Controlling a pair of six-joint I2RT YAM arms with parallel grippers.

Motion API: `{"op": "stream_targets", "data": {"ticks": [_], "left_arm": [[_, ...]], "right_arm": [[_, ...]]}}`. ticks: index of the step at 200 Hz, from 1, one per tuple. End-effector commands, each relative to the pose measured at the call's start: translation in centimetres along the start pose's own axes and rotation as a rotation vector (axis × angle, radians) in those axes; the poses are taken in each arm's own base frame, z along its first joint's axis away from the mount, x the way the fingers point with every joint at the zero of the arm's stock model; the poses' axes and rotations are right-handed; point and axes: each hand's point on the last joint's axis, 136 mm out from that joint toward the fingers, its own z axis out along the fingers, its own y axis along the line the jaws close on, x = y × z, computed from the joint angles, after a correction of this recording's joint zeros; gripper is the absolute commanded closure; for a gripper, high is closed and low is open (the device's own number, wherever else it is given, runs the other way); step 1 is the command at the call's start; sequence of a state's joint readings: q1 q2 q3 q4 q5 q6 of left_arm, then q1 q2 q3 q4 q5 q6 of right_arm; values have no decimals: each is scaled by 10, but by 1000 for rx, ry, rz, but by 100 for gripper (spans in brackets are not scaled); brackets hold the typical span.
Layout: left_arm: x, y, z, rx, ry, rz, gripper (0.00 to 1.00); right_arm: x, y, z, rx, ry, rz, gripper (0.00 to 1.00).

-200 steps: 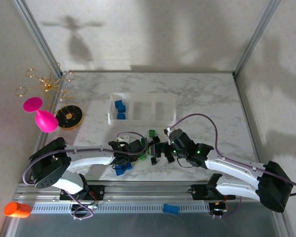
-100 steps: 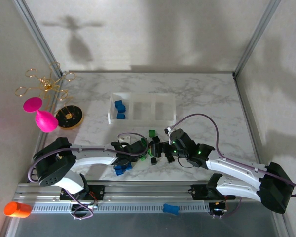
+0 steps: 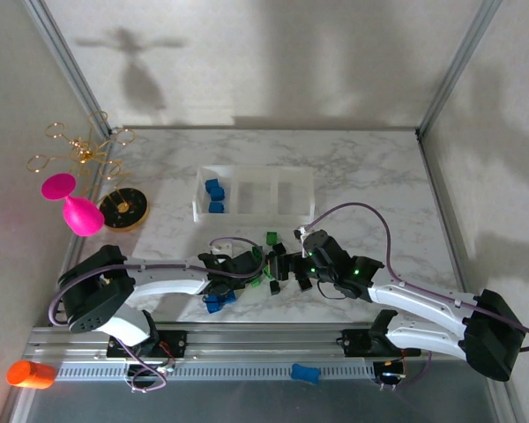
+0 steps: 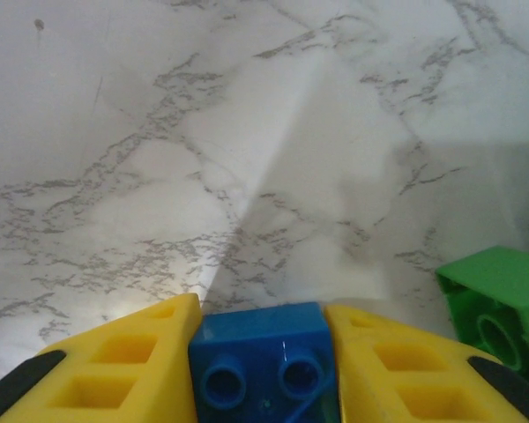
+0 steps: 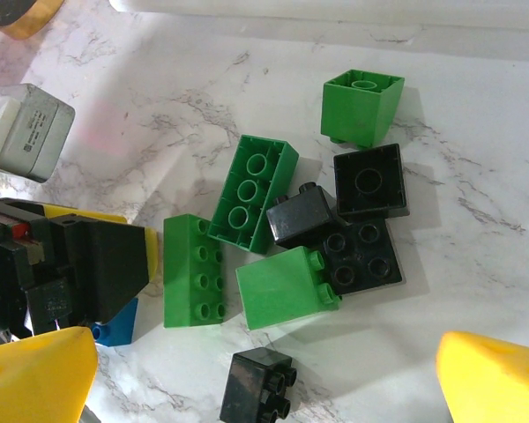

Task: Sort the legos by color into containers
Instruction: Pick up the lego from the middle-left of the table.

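Observation:
My left gripper is shut on a blue lego, pinched between its yellow fingers just over the marble. In the top view the left gripper sits at the near left of the pile. A green lego lies just right of it. My right gripper stands open above several green and black legos, with nothing between its fingertips. The containers stand behind the pile. Their left compartment holds two blue legos.
A black and gold dish, a pink goblet shape and a gold wire stand stand at the left. An orange cylinder and a rounded blue piece lie on the near rail.
The left gripper's jaws have closed onto the blue lego. Both arms have stayed almost where they were.

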State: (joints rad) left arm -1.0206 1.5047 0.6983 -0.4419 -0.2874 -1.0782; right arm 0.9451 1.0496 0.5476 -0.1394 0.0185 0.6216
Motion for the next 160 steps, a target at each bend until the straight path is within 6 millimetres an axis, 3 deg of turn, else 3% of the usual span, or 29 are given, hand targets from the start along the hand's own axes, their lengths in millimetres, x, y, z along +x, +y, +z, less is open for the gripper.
{"op": "stream_targets", "data": {"ticks": [1,73,110,160], "left_arm": [[-14,-9,-11,33,-46,-54,63],[-59,-1,-32,25,-142,-96,63],[-102,7,-45,23,-216,-150,64],[-175,12,-57,4,-324,-203,64]], "right_arm": [[-5,8,-2,-30,-19,8,1],[-22,22,-4,-80,-43,37,1],[-33,30,0,-130,-45,77,1],[-53,45,4,-183,-64,98,1]]}}
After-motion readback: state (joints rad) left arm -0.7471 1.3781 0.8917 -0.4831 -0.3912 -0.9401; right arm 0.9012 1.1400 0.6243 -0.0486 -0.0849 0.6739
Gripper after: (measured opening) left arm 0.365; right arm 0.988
